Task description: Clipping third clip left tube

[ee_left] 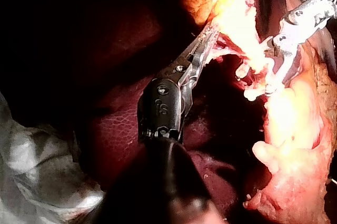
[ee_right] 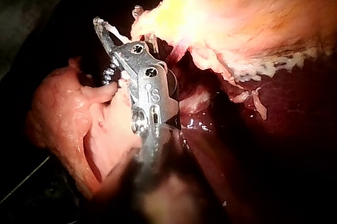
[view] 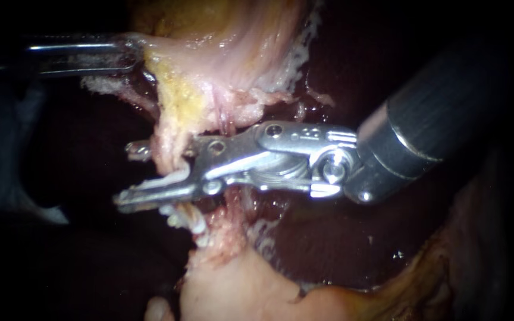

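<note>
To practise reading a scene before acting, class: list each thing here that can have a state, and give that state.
left instrument: end effector shut on the tissue.
right instrument: end effector open, straddling the tube.
tube: inside the open end effector, not yet squeezed.
white clips: closed on the tube, just past the lower side of the right instrument's end effector.

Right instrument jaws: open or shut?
Open. On the right instrument a gap shows between the jaws, which straddle the tube without clamping it.
</note>
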You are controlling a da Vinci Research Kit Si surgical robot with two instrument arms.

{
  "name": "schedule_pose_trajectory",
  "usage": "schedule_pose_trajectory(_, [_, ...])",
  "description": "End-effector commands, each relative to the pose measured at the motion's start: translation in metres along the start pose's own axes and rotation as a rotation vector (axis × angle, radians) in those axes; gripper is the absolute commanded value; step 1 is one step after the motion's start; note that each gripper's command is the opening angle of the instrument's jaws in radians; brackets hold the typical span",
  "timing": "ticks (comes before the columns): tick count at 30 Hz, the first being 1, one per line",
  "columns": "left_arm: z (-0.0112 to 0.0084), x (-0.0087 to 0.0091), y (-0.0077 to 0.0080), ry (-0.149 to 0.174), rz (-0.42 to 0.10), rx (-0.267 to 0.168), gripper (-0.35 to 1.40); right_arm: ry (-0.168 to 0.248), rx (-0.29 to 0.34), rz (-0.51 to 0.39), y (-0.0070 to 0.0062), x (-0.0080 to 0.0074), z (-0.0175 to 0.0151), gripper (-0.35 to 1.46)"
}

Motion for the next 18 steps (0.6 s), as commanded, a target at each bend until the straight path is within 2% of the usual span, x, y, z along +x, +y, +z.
schedule_pose_trajectory(1, [0.0,0.0,0.0,0.0,0.0,0.0,-0.35,-0.001,0.001,0.008,0.0,-0.0001,0.0,0.42])
schedule_pose_trajectory(4, [0.0,0.0,0.0,0.0,0.0,0.0,-0.35,0.003,0.001,0.073,0.0,-0.0001,-0.0002,0.34])
schedule_pose_trajectory(9, [0.0,0.0,0.0,0.0,0.0,0.0,-0.35,0.009,-0.006,0.108,-0.0001,-0.0002,-0.0003,0.18])
schedule_pose_trajectory(10, [0.0,0.0,0.0,0.0,0.0,0.0,-0.35,0.009,-0.012,0.108,0.0,-0.0002,-0.0003,0.11])
schedule_pose_trajectory(11, [0.0,0.0,0.0,0.0,0.0,0.0,-0.35,0.008,-0.018,0.121,0.0,-0.0002,-0.0003,-0.07])
schedule_pose_trajectory(13, [0.0,0.0,0.0,0.0,0.0,0.0,-0.35,0.004,-0.018,0.15,0.0,-0.0003,-0.0005,-0.31])
schedule_pose_trajectory(15, [0.0,0.0,0.0,0.0,0.0,0.0,-0.35,-0.01,-0.019,0.192,0.0001,-0.0005,-0.0005,-0.35])
schedule_pose_trajectory(18, [0.0001,0.0,0.0,0.0,0.0,0.0,-0.35,-0.054,-0.031,0.2,0.0002,-0.0009,-0.0004,-0.35])
